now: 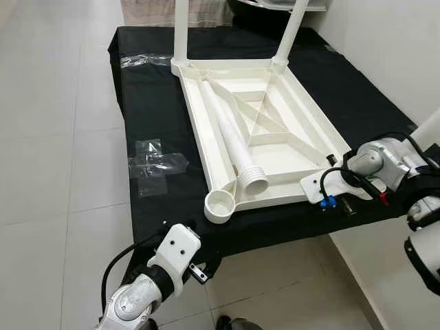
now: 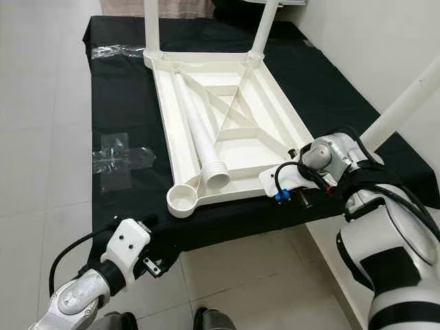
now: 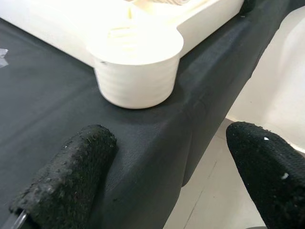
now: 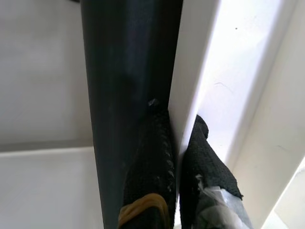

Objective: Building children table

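So the white tabletop (image 1: 265, 130) is lying upside down on the black-covered surface (image 1: 155, 110), near its front edge; two legs (image 1: 180, 31) already stand up at the tabletop's far corners, and a loose leg (image 1: 230, 137) is lying inside it (threaded end toward the front edge). Right gripper (image 4: 178, 157) is clamped on the tabletop's near-right rim; left gripper (image 3: 167, 181) hangs spread wide at the front edge, just short of the empty corner socket (image 3: 136, 62). Some clear plastic wrap (image 1: 155, 165) sits by the left edge.
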`<state>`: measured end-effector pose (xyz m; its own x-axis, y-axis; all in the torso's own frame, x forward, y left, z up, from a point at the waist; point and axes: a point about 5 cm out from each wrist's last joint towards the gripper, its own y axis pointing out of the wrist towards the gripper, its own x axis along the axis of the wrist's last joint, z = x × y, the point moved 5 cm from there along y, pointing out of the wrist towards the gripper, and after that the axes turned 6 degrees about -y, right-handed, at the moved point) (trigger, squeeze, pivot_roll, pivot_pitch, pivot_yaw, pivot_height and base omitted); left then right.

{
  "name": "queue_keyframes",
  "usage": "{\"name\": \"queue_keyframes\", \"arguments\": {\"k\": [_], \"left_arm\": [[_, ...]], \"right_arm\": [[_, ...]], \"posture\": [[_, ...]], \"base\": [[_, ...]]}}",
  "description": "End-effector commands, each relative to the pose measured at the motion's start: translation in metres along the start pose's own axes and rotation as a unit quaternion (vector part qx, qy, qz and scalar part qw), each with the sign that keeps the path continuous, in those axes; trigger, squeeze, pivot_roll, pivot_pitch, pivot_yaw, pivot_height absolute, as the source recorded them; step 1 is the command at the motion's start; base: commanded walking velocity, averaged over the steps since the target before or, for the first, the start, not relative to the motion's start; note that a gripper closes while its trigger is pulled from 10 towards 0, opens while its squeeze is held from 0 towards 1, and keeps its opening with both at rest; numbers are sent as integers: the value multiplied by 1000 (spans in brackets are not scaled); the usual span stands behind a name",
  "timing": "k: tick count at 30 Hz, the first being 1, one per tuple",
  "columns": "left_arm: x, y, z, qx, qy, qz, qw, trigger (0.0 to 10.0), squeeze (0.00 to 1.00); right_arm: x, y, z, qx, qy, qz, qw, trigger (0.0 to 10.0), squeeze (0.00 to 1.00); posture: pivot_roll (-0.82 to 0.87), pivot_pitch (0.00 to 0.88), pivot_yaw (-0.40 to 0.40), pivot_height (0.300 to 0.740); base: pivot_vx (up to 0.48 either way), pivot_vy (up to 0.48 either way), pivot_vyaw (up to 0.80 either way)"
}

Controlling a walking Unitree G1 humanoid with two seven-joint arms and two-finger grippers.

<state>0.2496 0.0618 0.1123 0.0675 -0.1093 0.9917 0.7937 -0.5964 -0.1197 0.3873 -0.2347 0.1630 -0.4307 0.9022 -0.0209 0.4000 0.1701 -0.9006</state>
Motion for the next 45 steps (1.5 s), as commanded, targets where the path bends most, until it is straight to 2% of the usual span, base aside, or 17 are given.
{"name": "queue_keyframes", "arguments": {"k": [1,4,5,6,7,12,14,21,26,29,32,35,40,41,42,44,45], "left_arm": [[-2,-1,-5,-7,-7,5,1000,10000,0],[-3,0,-5,-7,-8,5,1000,10000,0],[-3,0,-4,-6,-9,6,1000,10000,0],[-3,0,-4,-6,-9,6,1000,10000,0],[-3,1,-4,-6,-9,6,1000,10000,0],[-4,2,-3,-3,-8,7,1000,10000,0],[-4,1,-3,-2,-8,7,1000,10000,0],[-7,0,-4,-4,-7,9,1000,10000,0],[-10,0,-3,-3,-4,12,1000,10000,0],[-9,1,-2,-5,1,11,1000,10000,0],[-10,-1,-1,1,-1,10,1000,10000,0],[-9,-2,6,20,10,7,1000,10000,0],[-8,-4,9,32,12,5,999,10000,0],[-6,-4,15,53,11,-1,999,10000,0],[-6,-4,15,53,11,-1,999,10000,0],[-1,-5,23,81,17,-13,996,10000,0],[-1,-5,23,81,17,-13,996,10000,0]], "right_arm": [[16,-33,-48,-114,-25,-36,992,10000,0],[16,-37,-49,-107,-30,-37,993,10000,0],[16,-38,-47,-99,-24,-42,994,10000,569],[16,-38,-47,-99,-24,-42,994,10000,569],[17,-39,-47,-96,-10,-51,994,10000,1000],[15,-41,-50,-112,5,-55,992,10000,1000],[11,-44,-48,-111,6,-51,992,10000,0],[26,-71,-77,-185,113,-161,963,10000,0],[18,-94,-104,-321,217,-214,896,10000,0],[8,-96,-106,-370,244,-204,873,10000,0],[4,-93,-102,-407,260,-202,852,10000,0],[11,-83,-90,-456,290,-220,812,10000,0],[24,-78,-80,-470,293,-232,800,10000,0],[30,-72,-74,-490,338,-244,765,10000,0],[30,-72,-74,-490,338,-244,765,10000,0],[51,-63,-56,-521,364,-258,728,10000,0],[51,-63,-56,-521,364,-258,728,10000,0]], "posture": [[29,156,-140,740],[19,151,-143,740],[21,147,-146,740],[21,147,-146,740],[20,147,-149,740],[20,141,-145,740],[23,134,-147,740],[24,110,-150,740],[28,82,-130,740],[24,96,-128,740],[25,94,-114,740],[36,105,-111,740],[33,98,-109,740],[34,85,-112,740],[34,85,-112,740],[48,86,-106,740],[48,86,-106,740]], "base": [[0,0,0],[0,0,0],[0,0,0],[0,0,0],[0,0,0],[0,0,0],[0,0,0],[0,0,0],[0,0,0],[0,0,0],[0,0,0],[0,0,0],[0,0,0],[0,0,0],[0,0,0],[0,0,0],[0,0,0]]}}
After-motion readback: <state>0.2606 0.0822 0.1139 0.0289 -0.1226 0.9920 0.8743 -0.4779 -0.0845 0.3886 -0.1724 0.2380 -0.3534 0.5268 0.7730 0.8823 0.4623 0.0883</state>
